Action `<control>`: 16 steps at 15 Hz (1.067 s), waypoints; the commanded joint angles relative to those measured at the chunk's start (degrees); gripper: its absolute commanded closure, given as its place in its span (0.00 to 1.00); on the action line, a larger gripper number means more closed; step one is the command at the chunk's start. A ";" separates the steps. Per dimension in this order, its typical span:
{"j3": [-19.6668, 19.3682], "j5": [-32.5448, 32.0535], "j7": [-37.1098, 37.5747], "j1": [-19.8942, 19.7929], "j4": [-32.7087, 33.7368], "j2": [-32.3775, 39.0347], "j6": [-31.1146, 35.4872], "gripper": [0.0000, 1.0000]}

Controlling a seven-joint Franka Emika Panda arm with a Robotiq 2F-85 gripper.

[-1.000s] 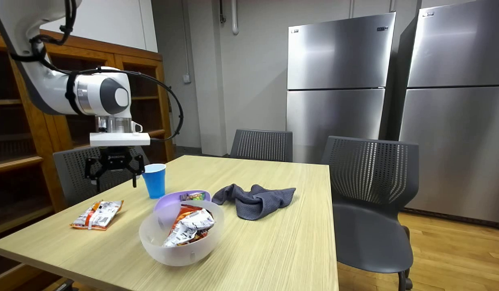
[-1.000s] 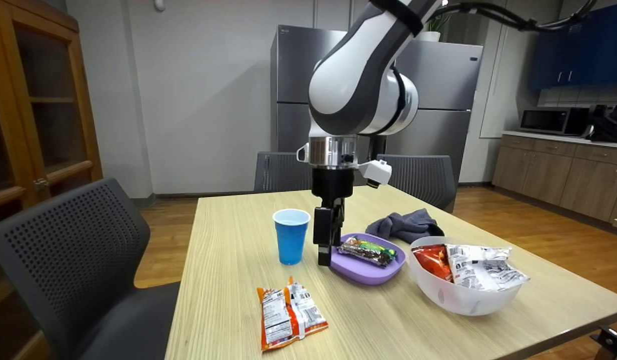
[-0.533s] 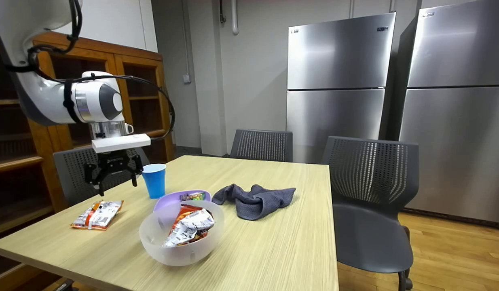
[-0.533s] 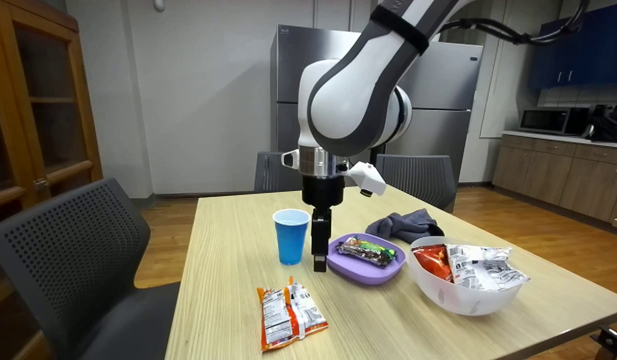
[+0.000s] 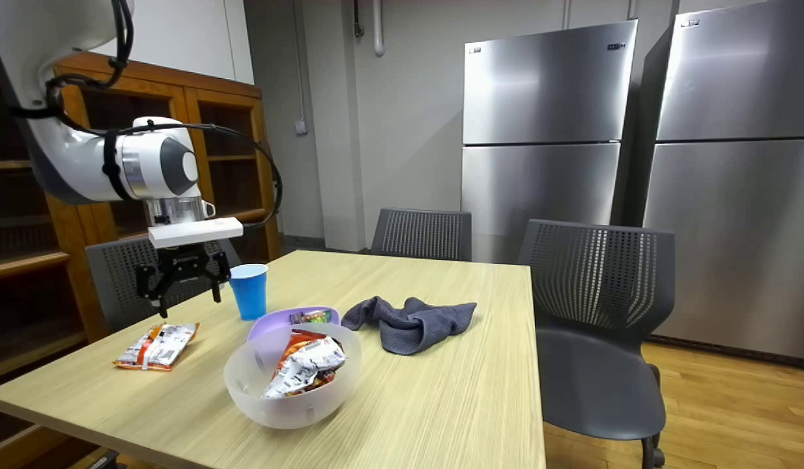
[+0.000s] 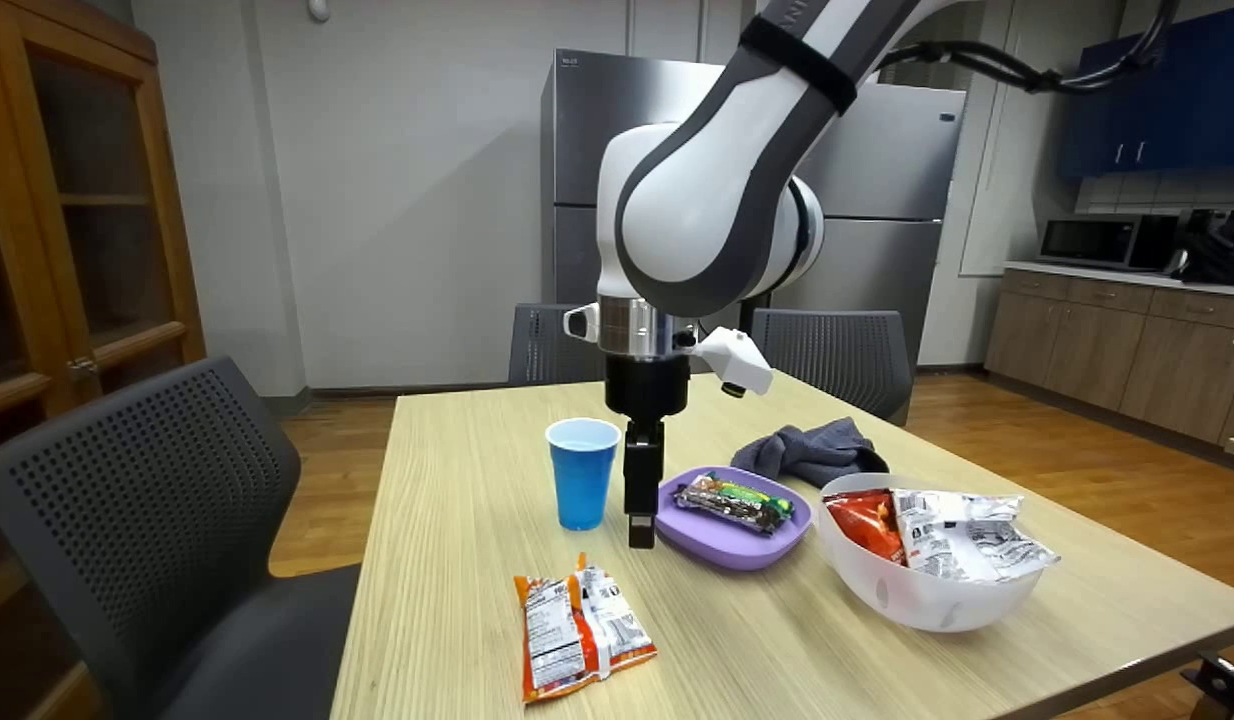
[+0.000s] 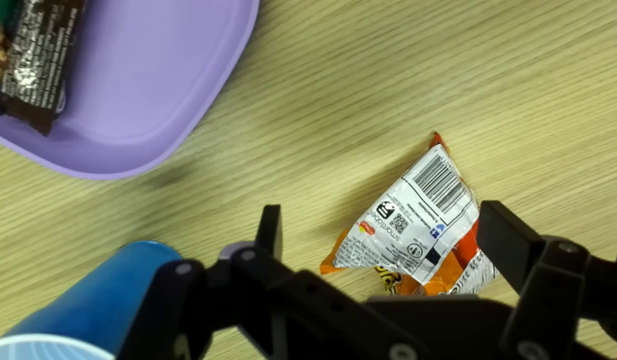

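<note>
Gripper [image 5: 189,304] is hanging over table [image 5: 454,397], jaws standing wide apart, gripping nothing. Orange-and-white chip bag [image 6: 582,635] lying flat-ish on table near gripper; in wrist view it's showing between jaws. Blue cup [image 6: 583,485] standing upright nearby, purple plate [image 6: 732,555] sitting close to it, at least one wrapped bar [image 6: 734,503] lying on plate. Frosted bowl [image 6: 917,605] sitting beside plate, holding red and white packets [image 6: 962,535]. Gray towel [image 5: 418,326] lying all crumpled near both.
</note>
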 commanded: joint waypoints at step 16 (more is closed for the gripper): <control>0.00 -17.60 -6.40 5.85 3.55 5.51 2.50 0.00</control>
